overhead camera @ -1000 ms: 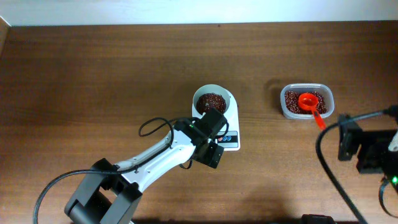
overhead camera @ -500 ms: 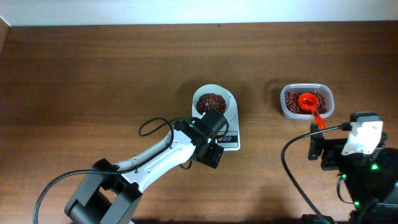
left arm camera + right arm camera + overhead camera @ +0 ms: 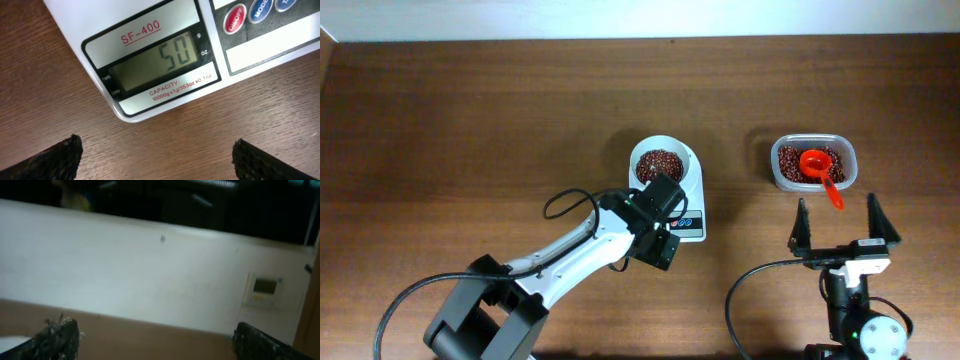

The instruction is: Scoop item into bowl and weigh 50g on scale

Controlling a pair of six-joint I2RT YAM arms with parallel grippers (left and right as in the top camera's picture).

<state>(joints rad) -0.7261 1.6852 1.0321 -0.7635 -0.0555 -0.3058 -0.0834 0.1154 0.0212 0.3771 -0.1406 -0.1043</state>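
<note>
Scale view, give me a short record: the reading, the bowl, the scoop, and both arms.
scale reading: 50
bowl: on the scale, holds beans
scoop: red, lying in the tub of beans
left fingers: open, empty, by the display
right fingers: open, empty, near the tub

left hand [image 3: 663,192] over scale [image 3: 694,205] end, bowl [image 3: 639,165] of beans [image 3: 660,163] just beyond it | right hand [image 3: 844,226] spread wide above counter [image 3: 470,120], tub [image 3: 847,150] with red scoop [image 3: 816,163] just ahead
</note>
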